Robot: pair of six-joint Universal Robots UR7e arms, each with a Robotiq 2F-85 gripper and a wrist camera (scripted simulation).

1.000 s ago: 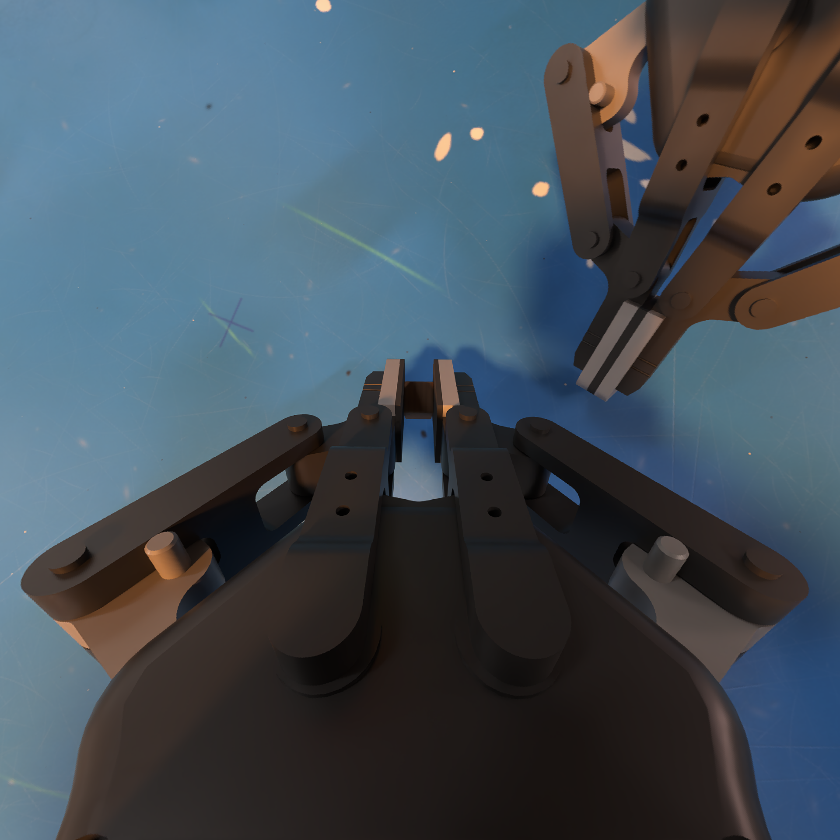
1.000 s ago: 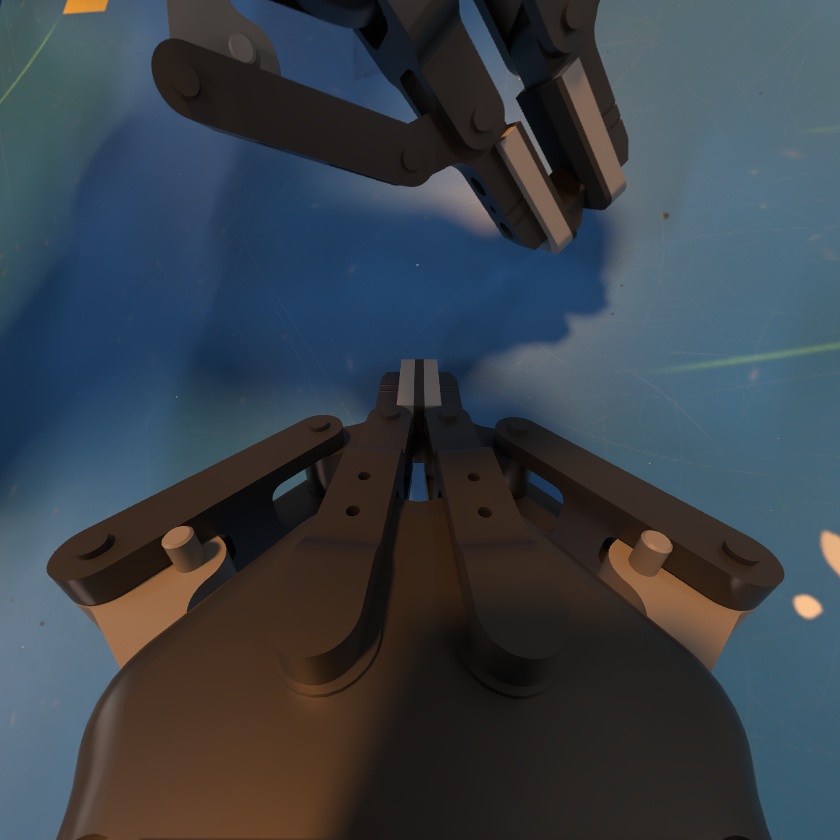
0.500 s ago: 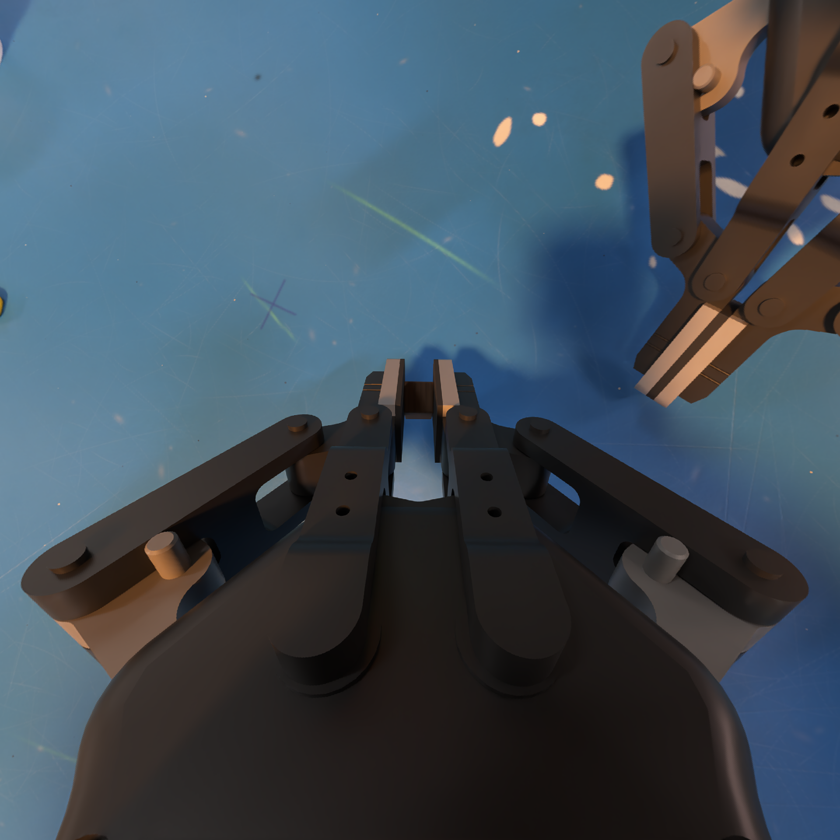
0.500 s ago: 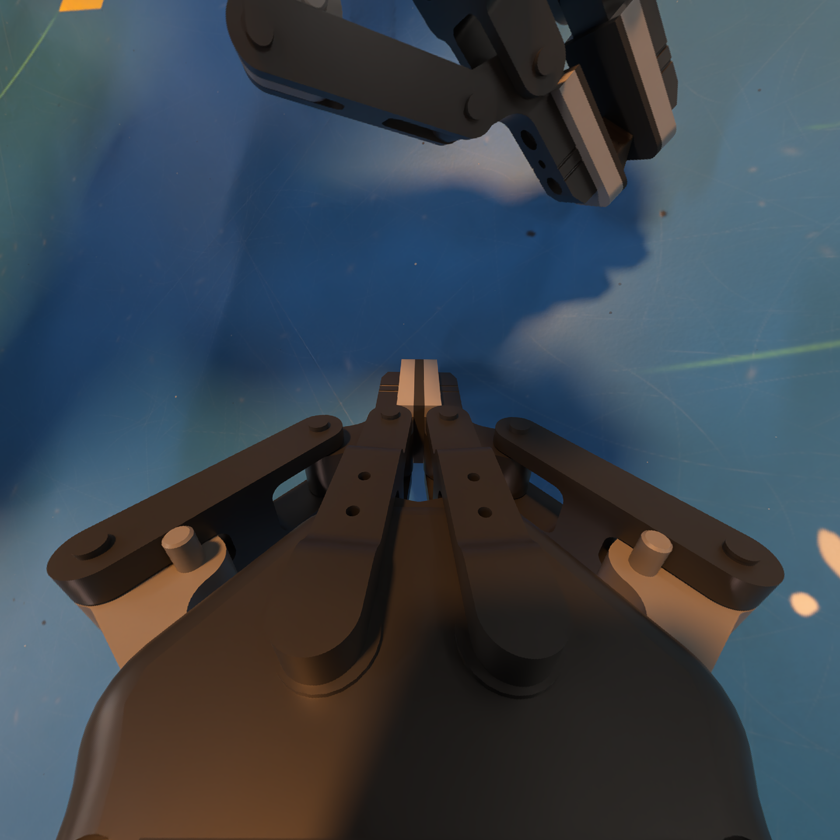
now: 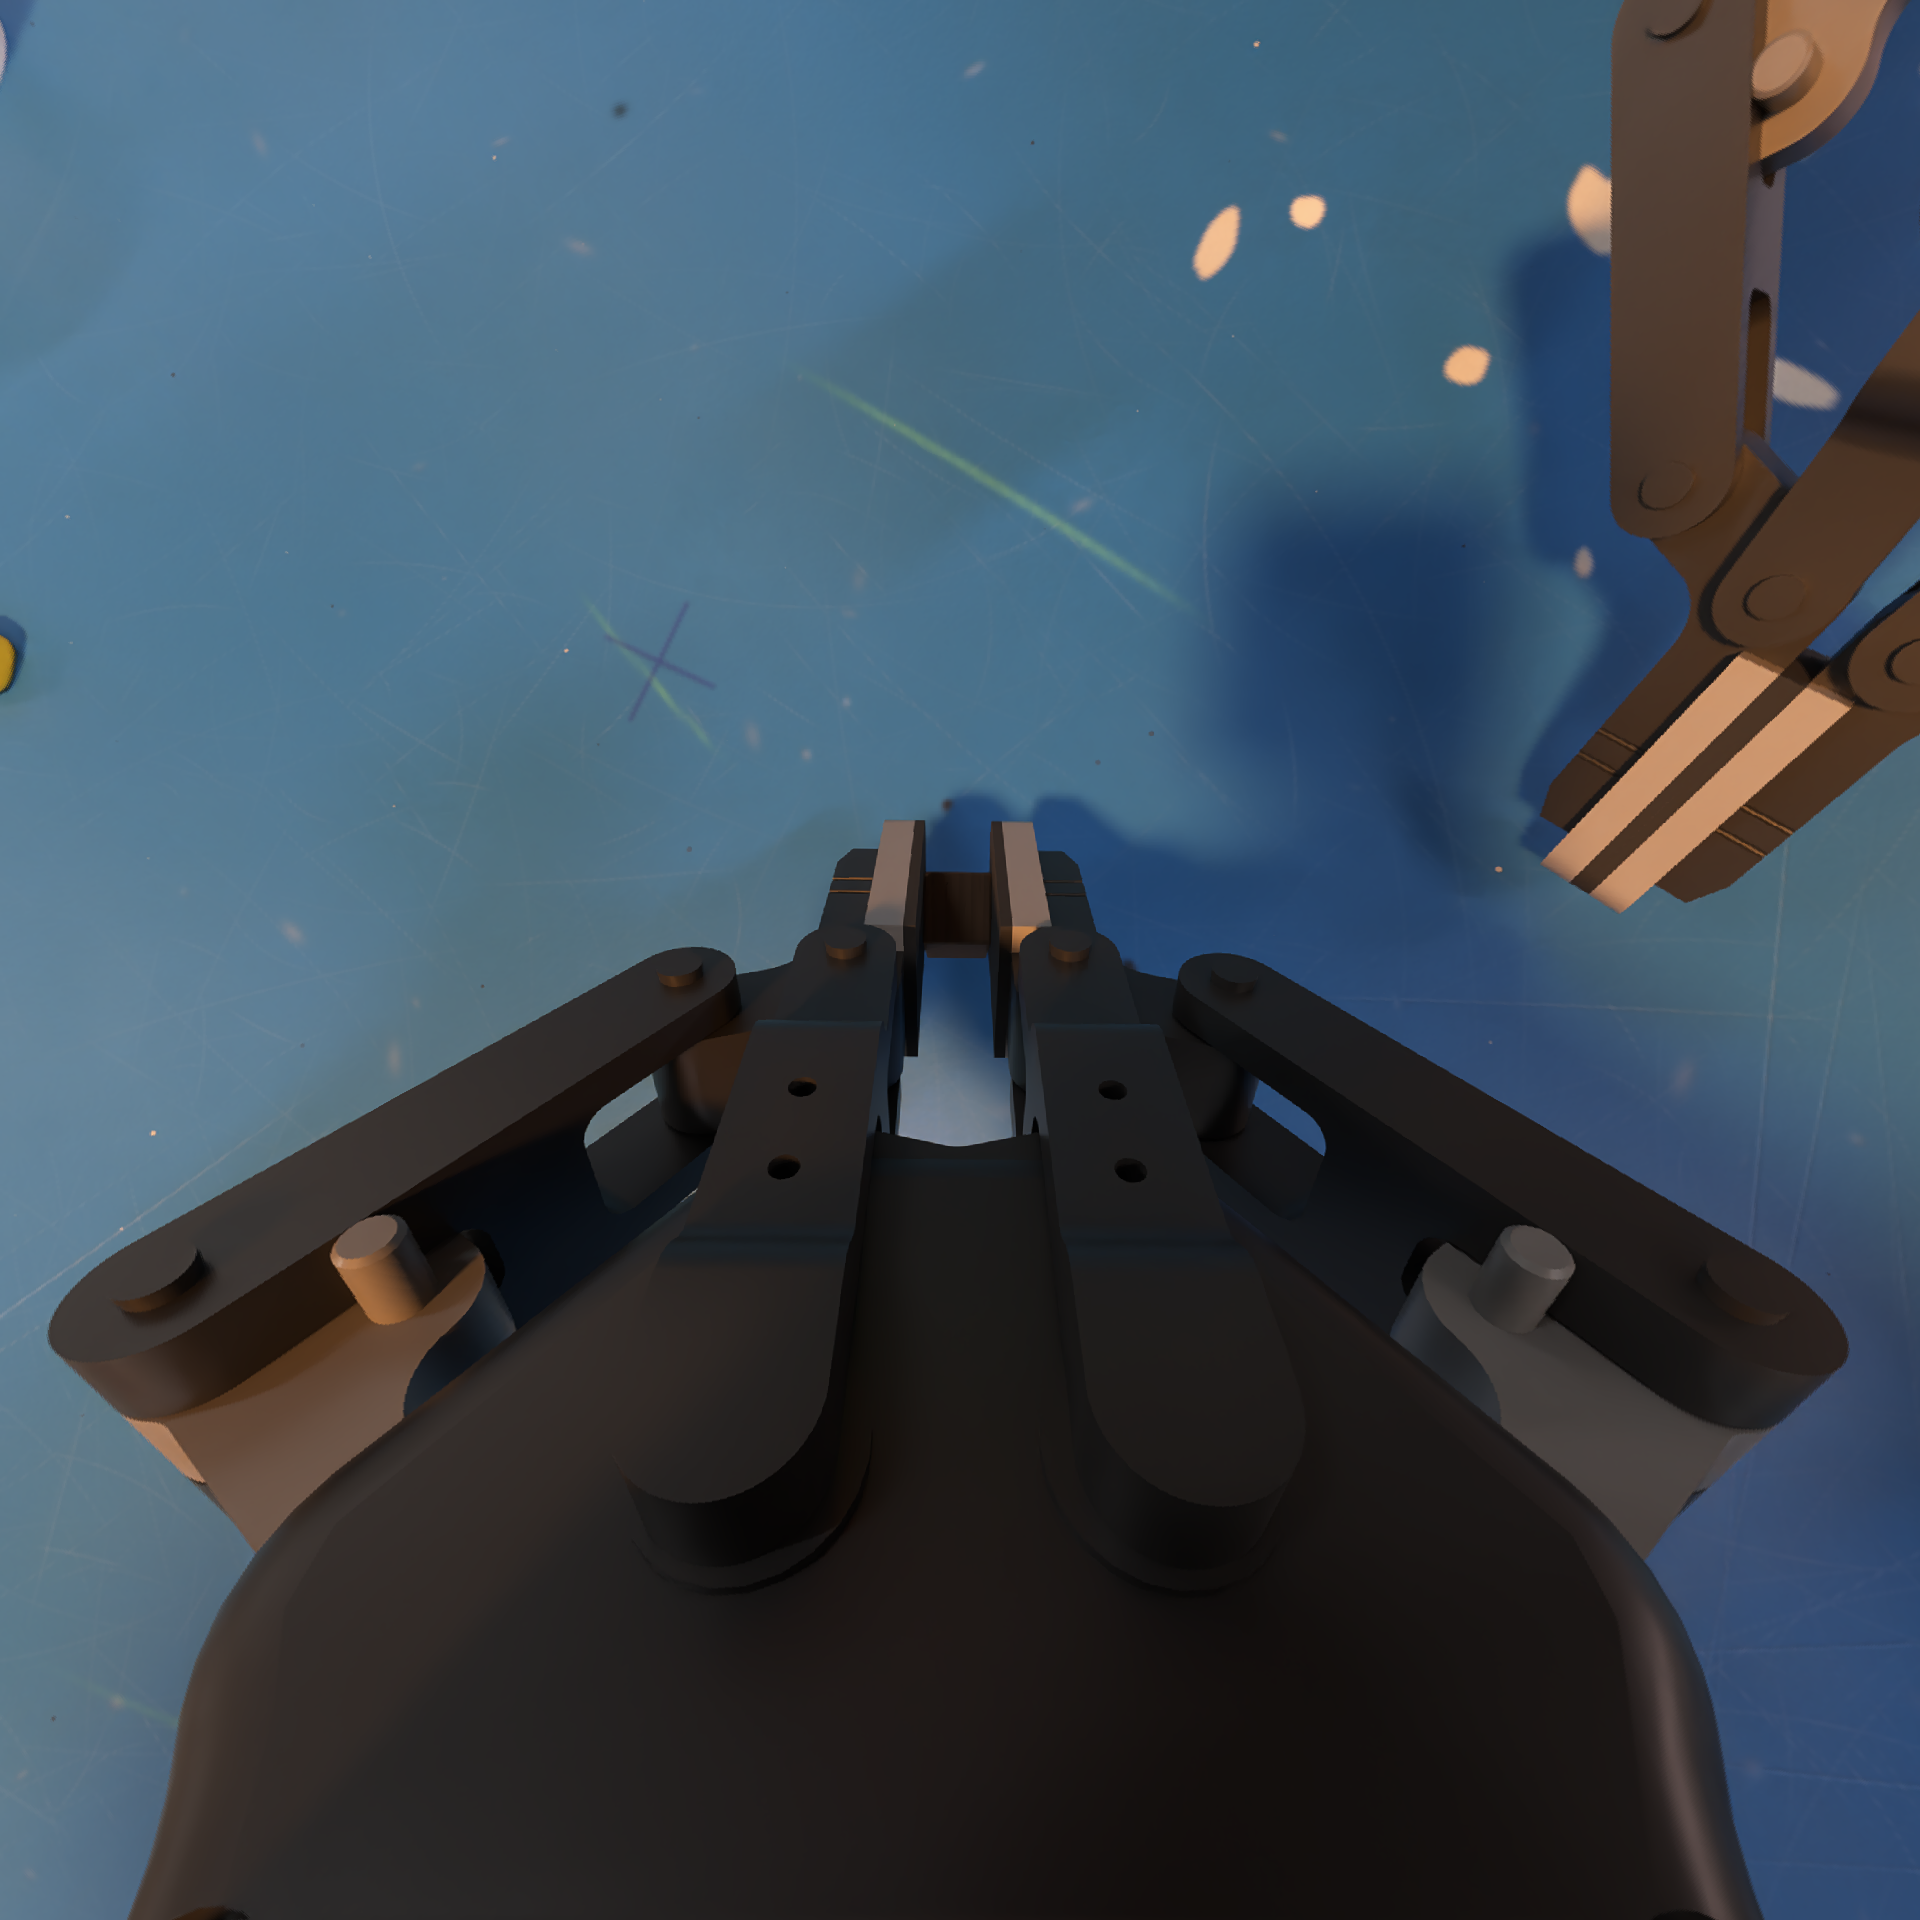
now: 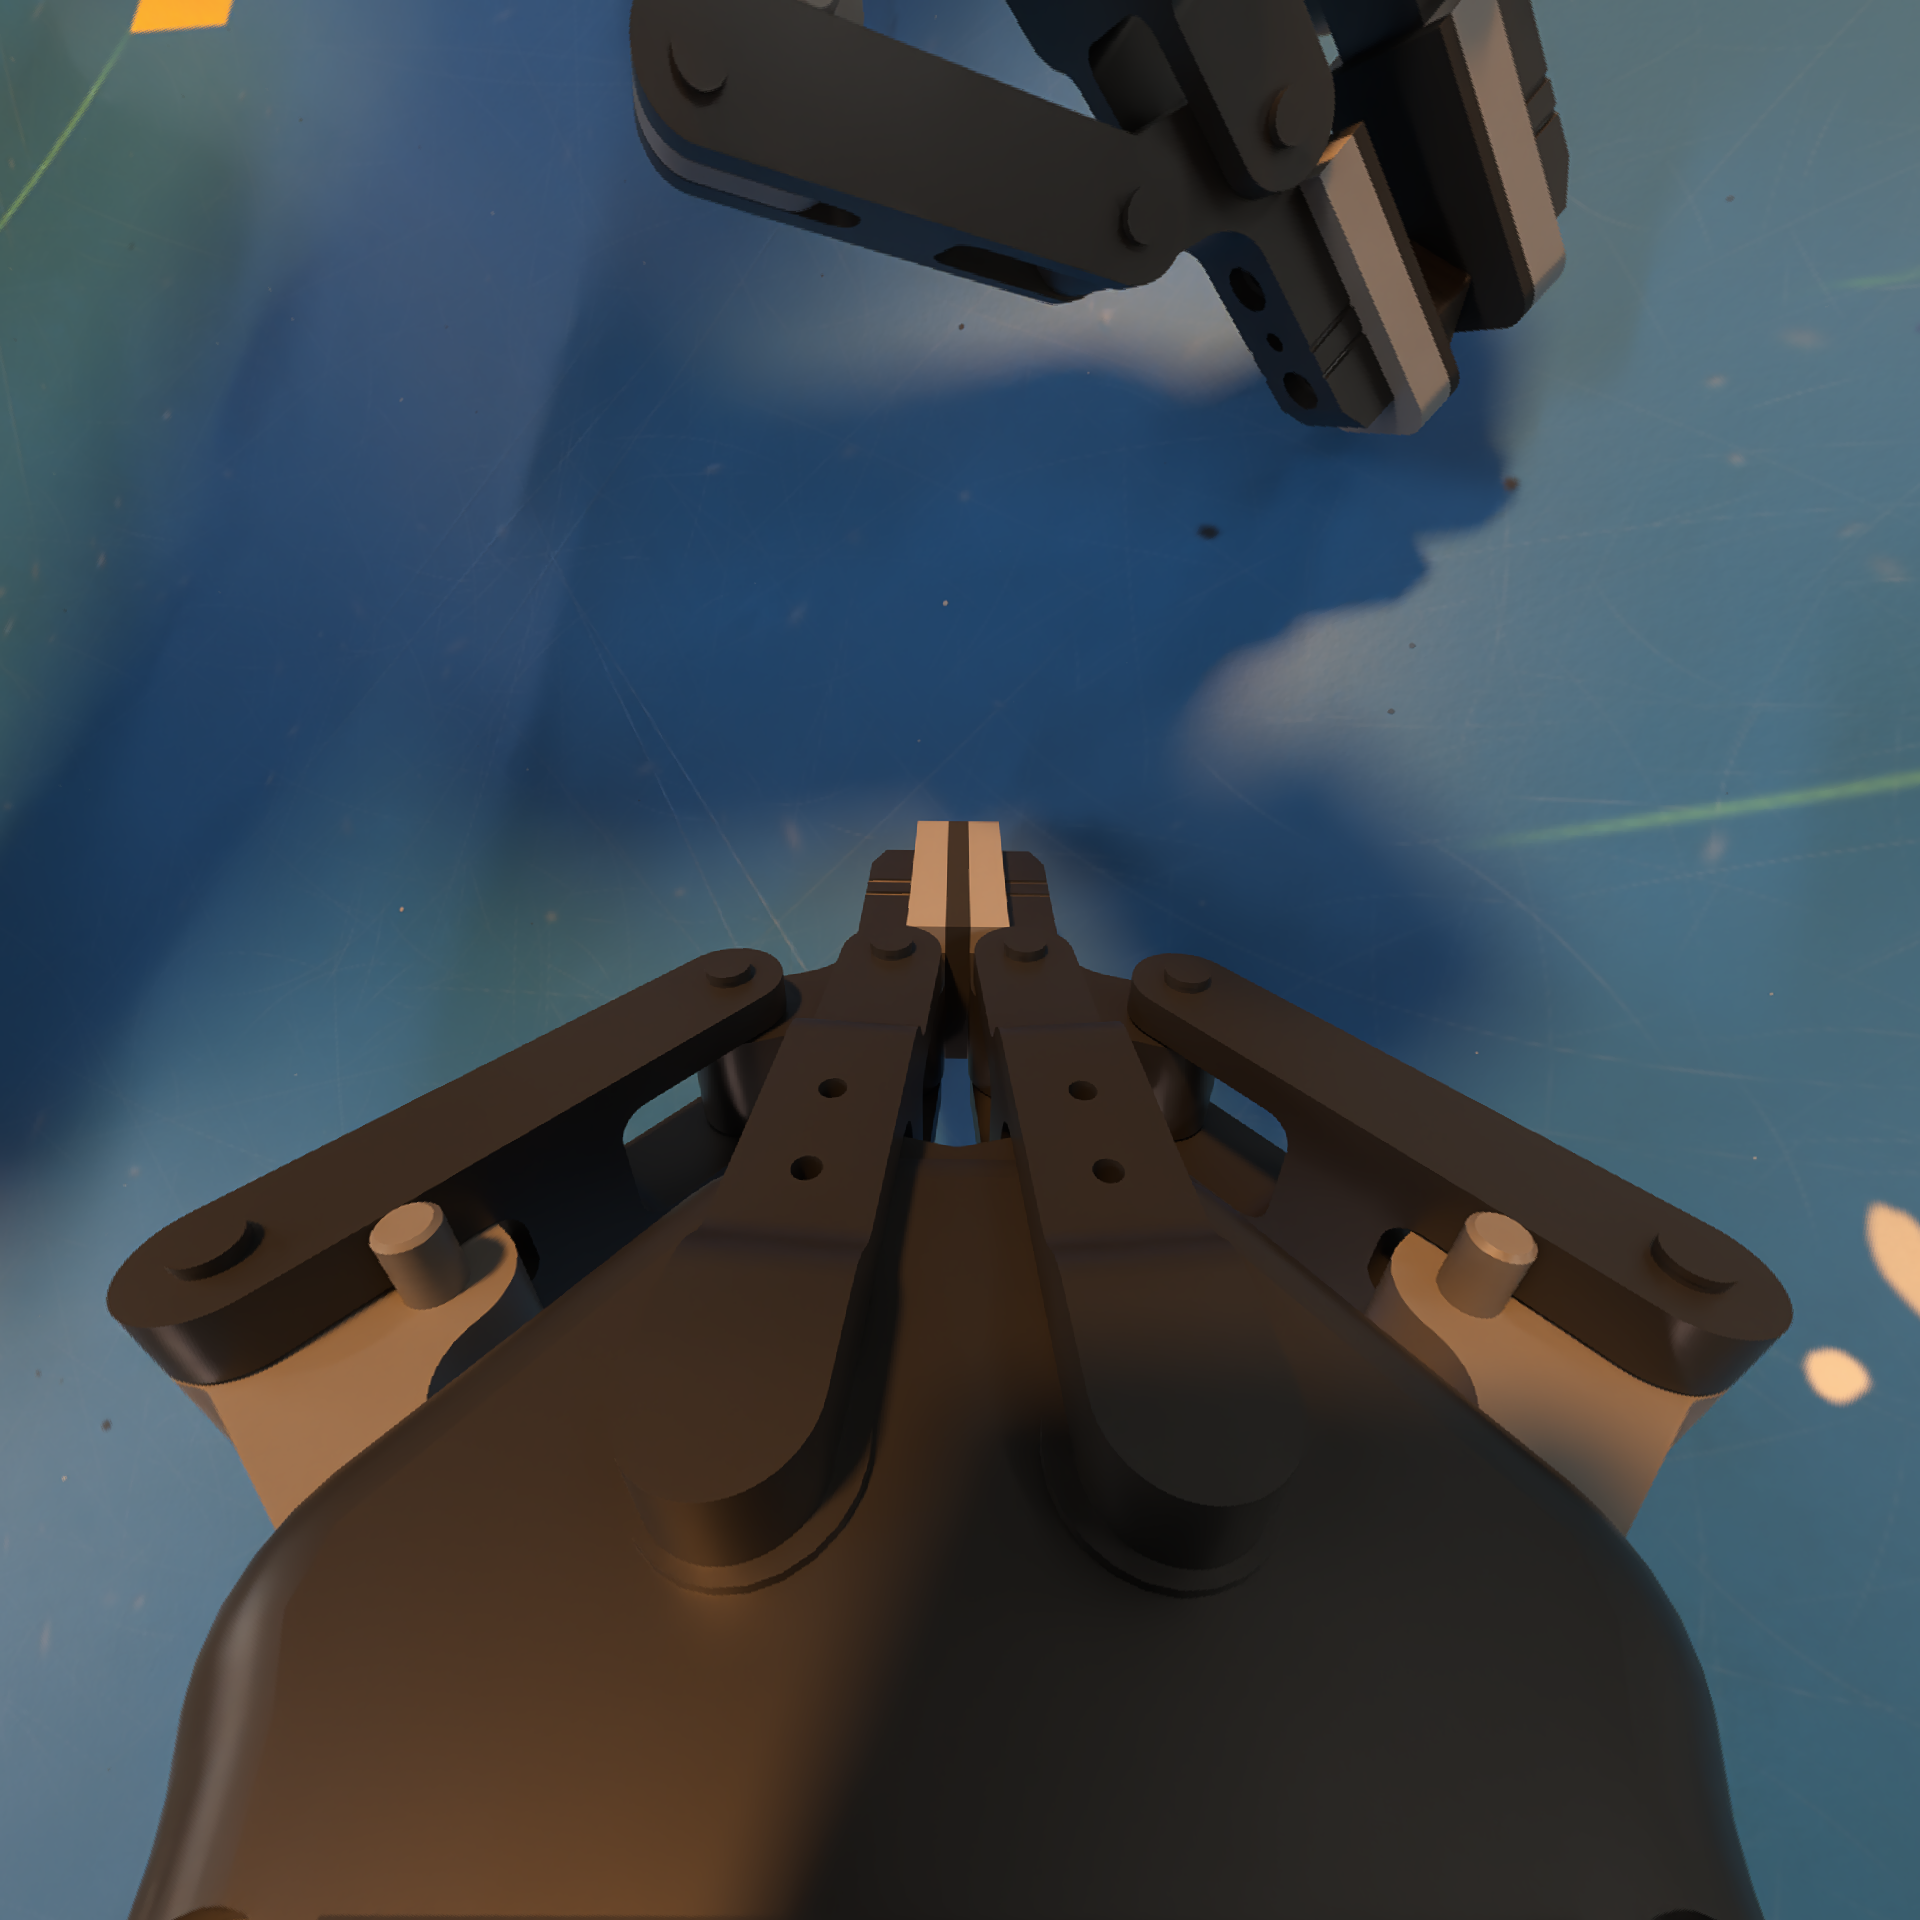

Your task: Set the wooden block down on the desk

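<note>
The left claw (image 5: 958,878) pinches the small wooden block (image 5: 957,912) between its two pads, holding it over the scratched blue desk (image 5: 520,416), where its shadow falls just beyond the fingertips. To the right and well apart, the right claw (image 6: 958,873) hangs empty with its pads pressed together; a small yellow object (image 5: 5,662) sits at the desk's far left edge.
</note>
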